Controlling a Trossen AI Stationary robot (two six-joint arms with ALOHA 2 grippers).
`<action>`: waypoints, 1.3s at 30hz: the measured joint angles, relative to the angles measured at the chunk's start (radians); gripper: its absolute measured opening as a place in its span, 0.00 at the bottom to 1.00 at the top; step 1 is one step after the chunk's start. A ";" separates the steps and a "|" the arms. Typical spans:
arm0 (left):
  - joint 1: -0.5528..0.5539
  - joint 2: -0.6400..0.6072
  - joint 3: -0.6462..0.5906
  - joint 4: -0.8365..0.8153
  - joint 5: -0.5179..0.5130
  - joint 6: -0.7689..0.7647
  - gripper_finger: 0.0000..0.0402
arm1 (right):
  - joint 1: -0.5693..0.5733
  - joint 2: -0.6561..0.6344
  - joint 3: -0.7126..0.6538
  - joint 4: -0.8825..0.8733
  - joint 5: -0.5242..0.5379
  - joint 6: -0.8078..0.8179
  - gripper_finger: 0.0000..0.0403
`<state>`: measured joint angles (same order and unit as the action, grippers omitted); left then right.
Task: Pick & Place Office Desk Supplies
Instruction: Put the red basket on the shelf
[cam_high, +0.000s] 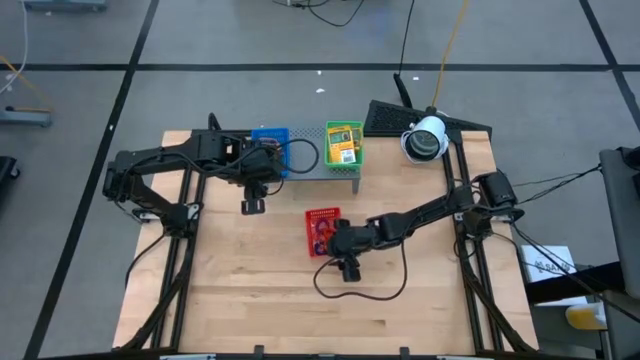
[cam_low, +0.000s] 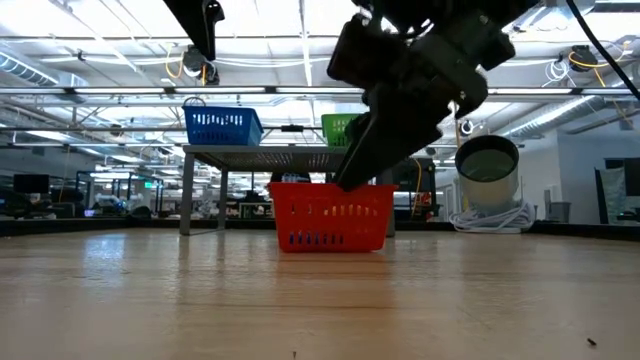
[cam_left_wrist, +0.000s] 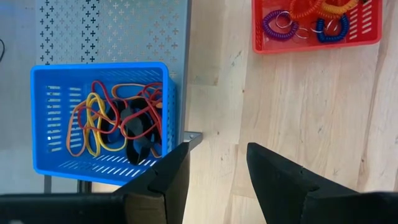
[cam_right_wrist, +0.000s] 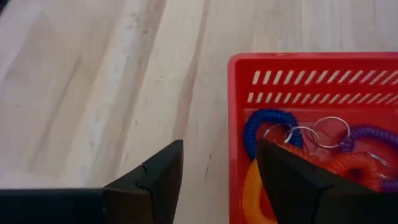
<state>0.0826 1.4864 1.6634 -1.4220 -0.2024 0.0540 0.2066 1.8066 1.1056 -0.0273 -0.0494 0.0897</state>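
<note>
Rubber bands (cam_left_wrist: 115, 118) in red, yellow, orange and black lie tangled in the blue basket (cam_high: 270, 138), which stands on the grey perforated rack (cam_high: 310, 165). Yellow-and-green packets (cam_high: 343, 143) fill the green basket (cam_high: 343, 158) beside it. On the table a red basket (cam_high: 322, 232) holds coiled cords with key rings (cam_right_wrist: 298, 137). My left gripper (cam_left_wrist: 217, 155) hangs open above bare wood just in front of the rack, near the blue basket. My right gripper (cam_right_wrist: 219, 149) is open, slanting down at the red basket's near corner, with the basket's rim between its fingers.
A white cylindrical camera (cam_high: 425, 138) and a black keyboard stand at the far right. A black cable (cam_high: 370, 292) loops over the wood near my right gripper. Bare wood (cam_high: 250, 300) stretches toward the near edge.
</note>
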 joint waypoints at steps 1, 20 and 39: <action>0.000 0.000 0.000 0.000 0.000 0.000 0.42 | -0.001 0.009 0.000 0.010 0.001 -0.002 0.47; 0.000 0.000 0.000 -0.005 0.000 -0.003 0.42 | -0.005 0.030 0.000 0.014 0.008 -0.081 0.35; 0.000 0.000 0.000 -0.019 -0.008 -0.008 0.42 | 0.017 -0.048 -0.001 -0.002 0.111 -0.054 0.00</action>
<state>0.0826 1.4864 1.6634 -1.4410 -0.2104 0.0463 0.2238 1.7583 1.1049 -0.0296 0.0619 0.0361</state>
